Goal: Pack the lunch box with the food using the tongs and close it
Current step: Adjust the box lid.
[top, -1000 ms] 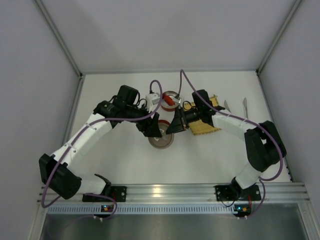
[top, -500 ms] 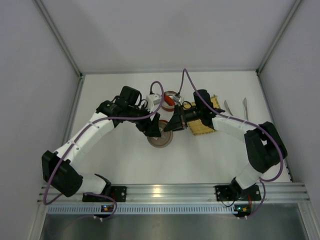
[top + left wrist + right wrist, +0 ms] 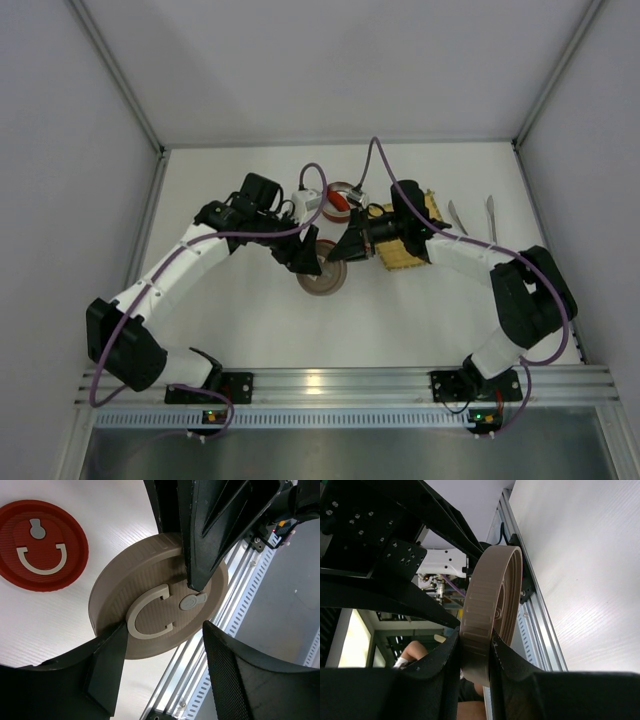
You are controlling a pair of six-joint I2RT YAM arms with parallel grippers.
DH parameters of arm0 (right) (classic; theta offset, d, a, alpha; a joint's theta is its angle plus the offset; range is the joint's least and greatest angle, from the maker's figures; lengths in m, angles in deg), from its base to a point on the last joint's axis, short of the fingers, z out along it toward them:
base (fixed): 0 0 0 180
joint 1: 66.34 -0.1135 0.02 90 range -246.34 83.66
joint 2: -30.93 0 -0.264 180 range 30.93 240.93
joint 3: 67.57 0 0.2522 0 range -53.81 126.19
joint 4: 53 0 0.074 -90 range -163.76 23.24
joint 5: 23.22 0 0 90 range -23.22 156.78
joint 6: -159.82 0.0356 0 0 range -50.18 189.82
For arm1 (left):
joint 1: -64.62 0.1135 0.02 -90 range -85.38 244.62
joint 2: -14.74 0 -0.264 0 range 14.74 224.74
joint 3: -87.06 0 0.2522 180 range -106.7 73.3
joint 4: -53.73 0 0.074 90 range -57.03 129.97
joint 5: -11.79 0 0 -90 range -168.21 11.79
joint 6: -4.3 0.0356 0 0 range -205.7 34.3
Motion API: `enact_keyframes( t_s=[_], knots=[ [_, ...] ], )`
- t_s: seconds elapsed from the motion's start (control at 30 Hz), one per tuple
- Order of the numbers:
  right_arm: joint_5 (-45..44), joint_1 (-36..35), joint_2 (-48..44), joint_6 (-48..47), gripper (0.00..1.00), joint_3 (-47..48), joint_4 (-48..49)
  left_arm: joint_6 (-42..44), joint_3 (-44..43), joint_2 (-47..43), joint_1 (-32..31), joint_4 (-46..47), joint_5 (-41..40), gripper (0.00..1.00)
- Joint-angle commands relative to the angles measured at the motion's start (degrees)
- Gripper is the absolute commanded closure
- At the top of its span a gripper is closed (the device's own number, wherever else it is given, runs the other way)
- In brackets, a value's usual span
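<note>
With right claw [image 3: 475,652] clamped on the rim of the round tan ribbed plastic lid [image 3: 145,587], close the open, straddling left claw [image 3: 165,628] squarely across its edges before any release.

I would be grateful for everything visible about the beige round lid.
The beige lid is a round, finely ribbed, plastic-looking disc with a cream C-shaped inlay and a small keyhole tab on its face. It is tilted, its ridged rim pinched by the shut right gripper; the left gripper's open fingers flank it.
</note>
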Motion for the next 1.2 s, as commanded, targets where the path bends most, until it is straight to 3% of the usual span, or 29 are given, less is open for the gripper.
enact_keyframes(
  t_s=[0.0,0.4,0.53,0.67,0.77,0.8,0.9,1.07,1.17],
  knots=[
    [-0.32,-0.83,-2.12,1.36,1.00,0.26,7.70,-2.30,-0.18,0.15,-0.35,4.22,10.63,0.35],
    [-2.43,-0.83,-2.12,-2.94,1.00,0.08,5.42,-9.76,0.17,0.94,2.81,8.44,29.53,0.45],
    [-4.35,-0.83,-2.73,-5.84,1.00,0.87,1.73,-15.64,1.66,-0.20,3.25,14.23,32.17,0.45],
    [-6.47,-1.00,-3.26,-11.29,1.00,2.27,-4.69,-27.32,4.30,-1.61,3.25,27.22,33.32,0.44],
    [-6.12,-0.83,-3.35,-11.12,1.00,2.45,-5.49,-21.05,1.86,-1.87,3.17,23.32,29.30,0.43],
    [-6.03,-0.57,-3.43,-10.68,1.00,2.10,-4.36,-18.41,0.80,-2.14,3.25,17.47,26.84,0.41],
    [-4.72,1.36,-4.05,-6.56,1.00,0.53,2.56,-15.22,2.10,-5.55,4.65,15.03,15.86,0.33],
    [-2.17,4.79,-4.75,3.81,1.00,-0.80,15.93,-20.22,11.32,-10.66,17.80,19.95,17.75,0.30],
    [-1.20,5.50,-4.93,13.82,1.00,-1.85,30.15,-18.40,12.13,-8.22,20.48,18.29,21.62,0.31]
  ],
)
